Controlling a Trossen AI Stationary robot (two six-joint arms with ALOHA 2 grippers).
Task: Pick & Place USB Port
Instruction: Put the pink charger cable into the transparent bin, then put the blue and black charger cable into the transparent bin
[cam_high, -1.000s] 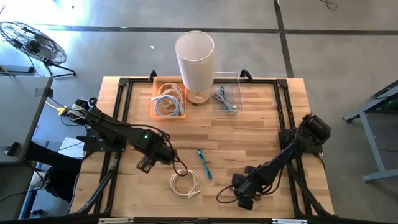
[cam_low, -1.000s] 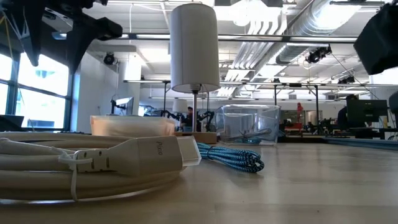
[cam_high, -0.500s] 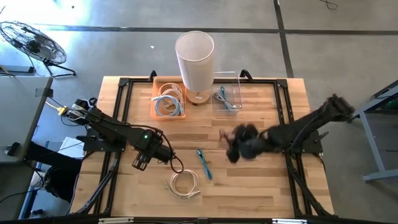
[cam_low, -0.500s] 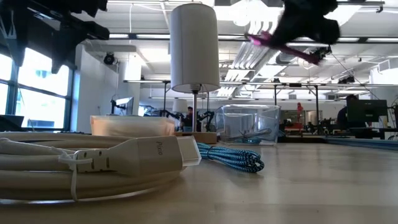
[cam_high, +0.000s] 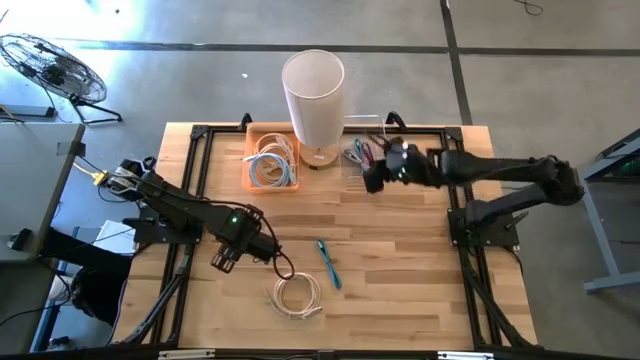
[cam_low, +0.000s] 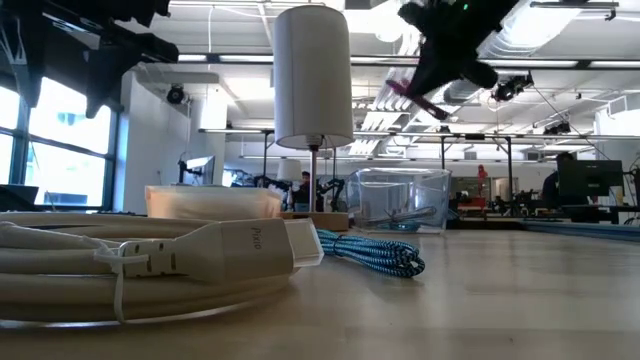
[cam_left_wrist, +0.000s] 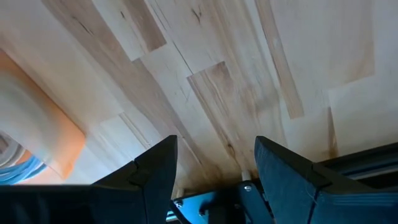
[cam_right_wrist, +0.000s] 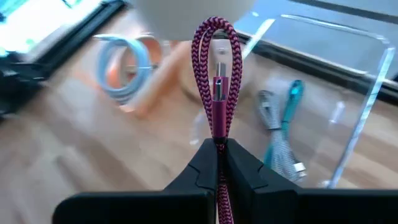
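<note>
The right gripper (cam_high: 375, 170) hangs in the air over the far side of the table (cam_high: 400, 250), at the edge of the clear bin (cam_high: 380, 135), its fingers (cam_right_wrist: 202, 171) pinched tight on a folded pink braided cable (cam_right_wrist: 217, 68) whose metal plug sits inside the loop. From the right wrist, the cable stands up between the fingertips, with the bin beyond it holding a teal cable (cam_right_wrist: 287, 121) and a grey one (cam_right_wrist: 268, 109). The low view shows the gripper (cam_low: 440, 60) high above the bin (cam_low: 402, 198), the pink cable (cam_low: 405, 90) sticking out to one side. Beside the bin stands a white lamp (cam_high: 314, 95), and on its other side an orange tray (cam_high: 270, 185) holds coiled pale cables (cam_high: 270, 160). The left gripper (cam_high: 228, 258) waits over the near left part of the table, its fingers (cam_left_wrist: 155, 171) spread apart and holding nothing, bare wood showing between them. Near it a white coiled cable (cam_high: 297, 295) lies on the wood, and just beside that, a blue braided cable (cam_high: 328, 263) lies loose toward the table's middle. In the low view the white coil (cam_low: 150, 265) fills the foreground, with the blue cable (cam_low: 375, 252) behind it
</note>
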